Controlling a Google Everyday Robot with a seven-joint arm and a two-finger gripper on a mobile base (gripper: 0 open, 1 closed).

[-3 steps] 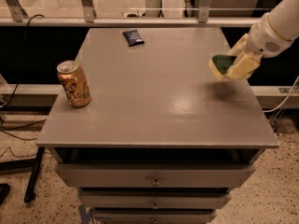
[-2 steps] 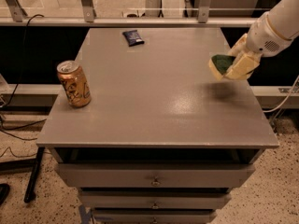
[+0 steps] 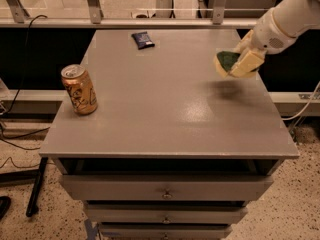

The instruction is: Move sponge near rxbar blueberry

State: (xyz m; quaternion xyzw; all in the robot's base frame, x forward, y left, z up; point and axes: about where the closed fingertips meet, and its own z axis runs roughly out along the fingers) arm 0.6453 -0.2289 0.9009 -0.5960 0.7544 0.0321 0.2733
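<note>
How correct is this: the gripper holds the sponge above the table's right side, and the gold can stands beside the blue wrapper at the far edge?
One error. The camera view shows the can at the left edge of the table, well apart from the rxbar blueberry at the far edge. The gripper does hold the sponge above the right side.

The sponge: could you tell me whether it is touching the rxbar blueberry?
Apart. The camera view shows bare table between the sponge, in the gripper at the picture's right, and the rxbar blueberry.
</note>
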